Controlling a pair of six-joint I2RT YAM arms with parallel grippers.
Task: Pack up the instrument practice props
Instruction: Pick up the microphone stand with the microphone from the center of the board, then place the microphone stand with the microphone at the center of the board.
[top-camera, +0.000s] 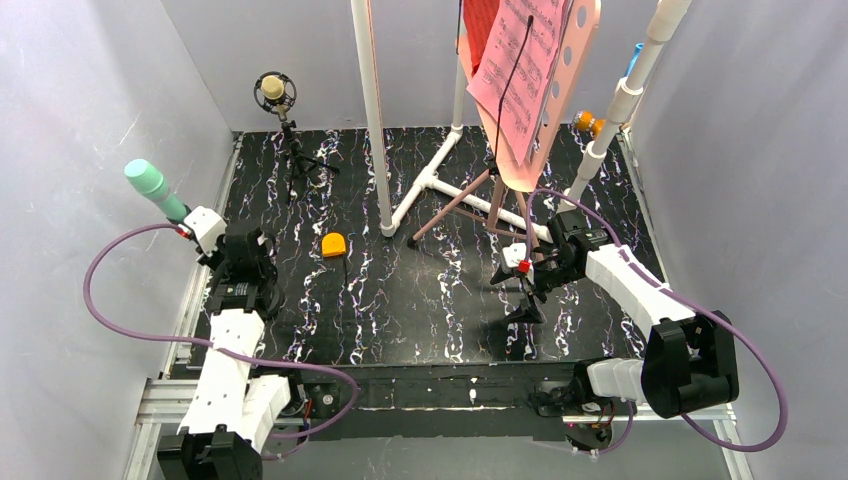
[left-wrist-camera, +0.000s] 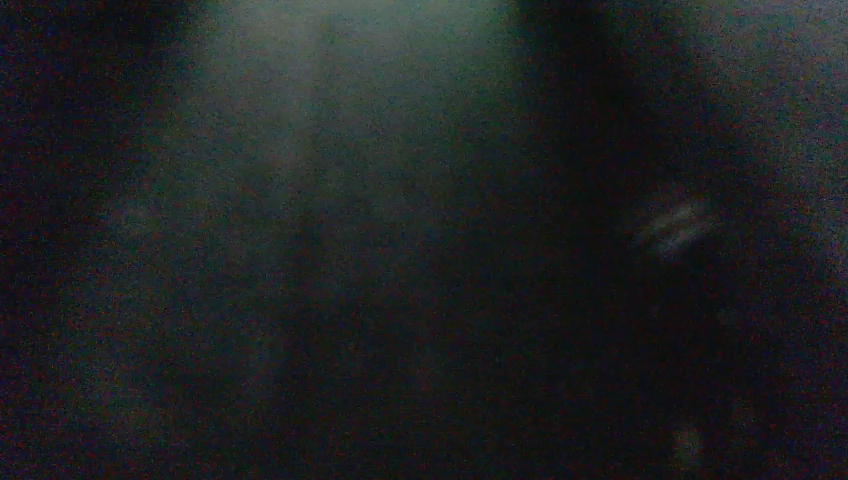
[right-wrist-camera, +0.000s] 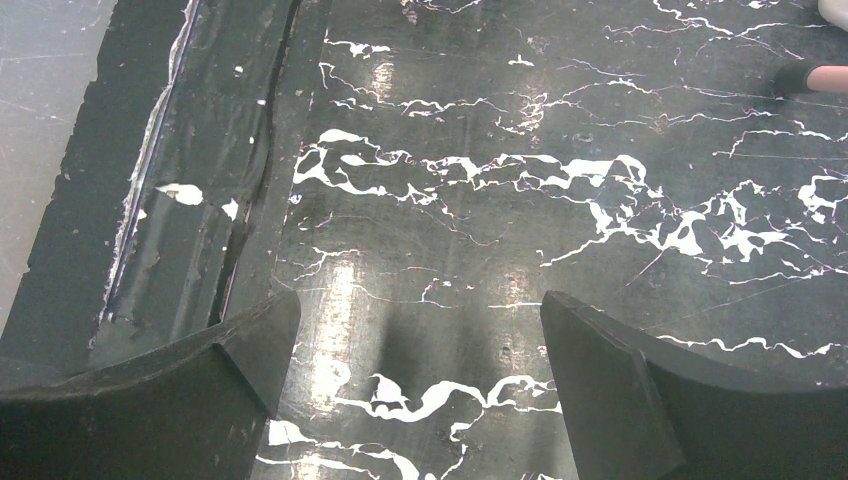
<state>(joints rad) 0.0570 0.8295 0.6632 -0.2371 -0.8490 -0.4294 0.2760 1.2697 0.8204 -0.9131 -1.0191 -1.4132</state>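
The mint-green microphone (top-camera: 150, 184) sticks up and to the left out of my left gripper (top-camera: 192, 226), by the left wall and off the table; the jaws look shut on something thin. The left wrist view is almost black with a faint green tint. The pink music stand (top-camera: 575, 60) stands at the back on tripod legs, carrying pink sheet music (top-camera: 515, 75) and a red folder (top-camera: 480, 30). A yellow microphone (top-camera: 273, 92) sits on a small black tripod at the back left. My right gripper (top-camera: 525, 292) (right-wrist-camera: 415, 370) hangs open over bare table, in front of the stand's legs.
The white pipe frame (top-camera: 375, 120) rises from the black marbled table (top-camera: 420, 300) between the yellow microphone and the stand. A small orange object (top-camera: 333, 244) lies left of centre, another orange piece (top-camera: 585, 122) at the back right. Grey walls close both sides. A pink leg tip (right-wrist-camera: 825, 78) shows.
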